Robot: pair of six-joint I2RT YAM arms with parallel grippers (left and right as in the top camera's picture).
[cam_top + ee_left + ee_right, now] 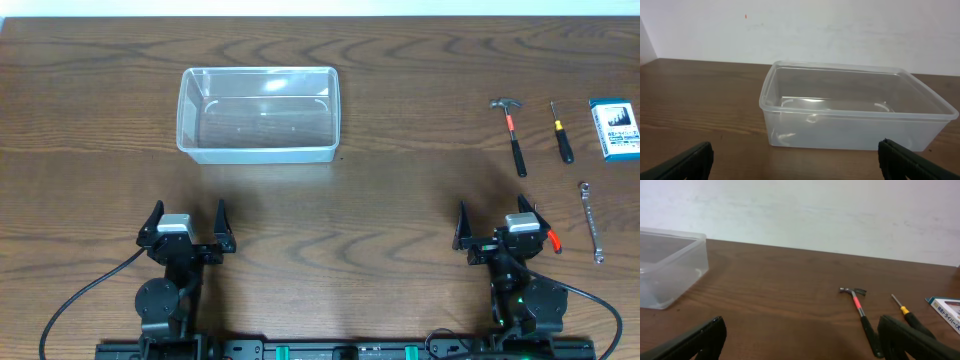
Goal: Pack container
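Observation:
The container (258, 113) is a clear, empty plastic tub at the table's back left. It fills the left wrist view (855, 107) and shows at the left edge of the right wrist view (667, 267). My left gripper (188, 212) hangs open just in front of it, and nothing lies between its fingers (796, 162). At the front right my right gripper (495, 215) is also open and empty (800, 340). Beyond it lie a small hammer (512, 130) (860, 312) and a yellow-collared screwdriver (561, 132) (907, 314).
A blue-and-white box (613, 128) lies at the far right, its corner visible to the right wrist (945, 311). A silver wrench (591, 222) lies right of the right gripper, with a small red-handled tool (553, 240) beside the arm. A white wall backs the table.

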